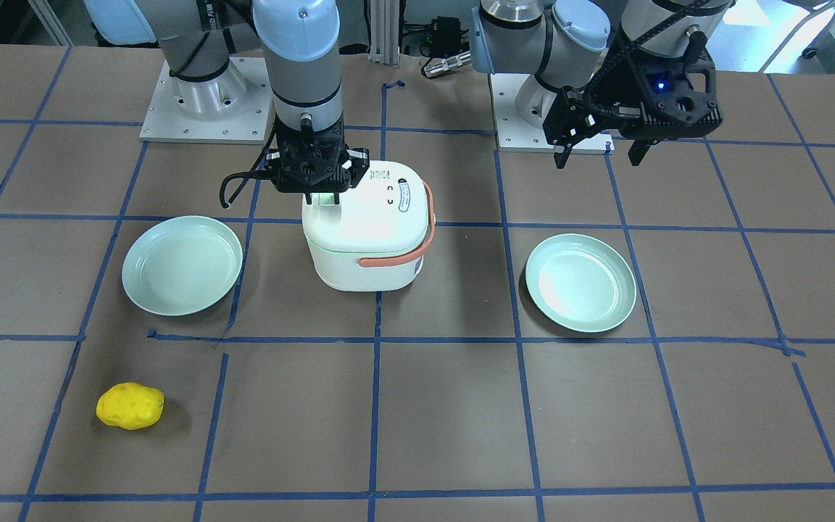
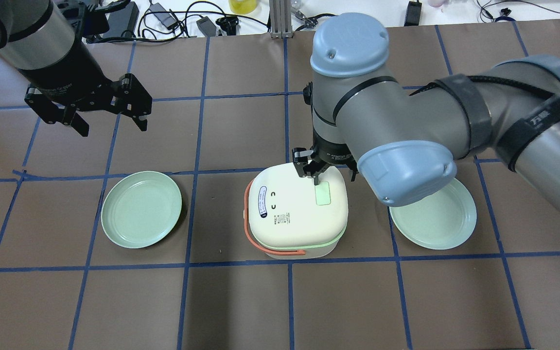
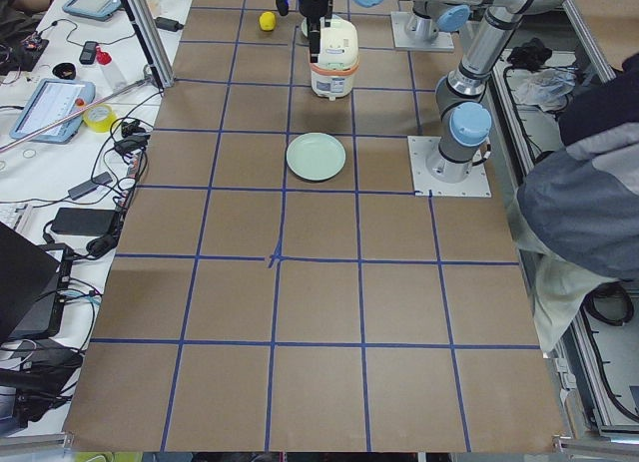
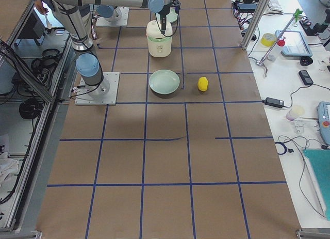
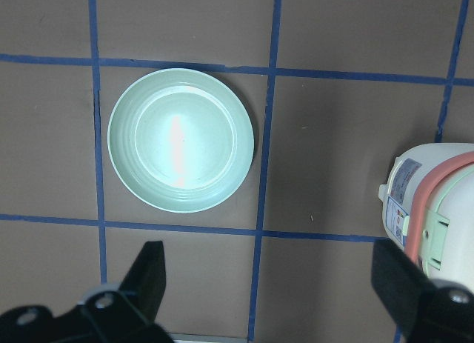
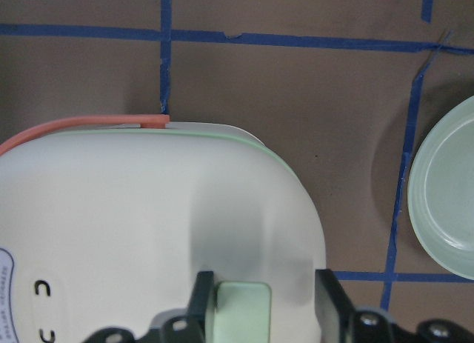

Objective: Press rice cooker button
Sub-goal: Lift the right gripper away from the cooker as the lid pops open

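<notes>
Right gripper (image 6: 264, 287) at the rice cooker lid; left gripper (image 2: 110, 116) well apart.

I read the rice cooker (image 2: 297, 211) at mid-bench (image 2: 241, 301), nearer the robot's edge. The right wrist view shows the fingers (image 6: 201, 298) spread and straddling the pale green button (image 6: 243, 313); overhead, the arm hides this. Contact: cannot tell. Left fingers are wide apart and empty, toward the left end. The right elbow covers part of the right plate (image 2: 435, 223); the left plate (image 2: 141, 209) is clear. The front view adds a yellow lump (image 1: 130, 406) near the operators' edge.
</notes>
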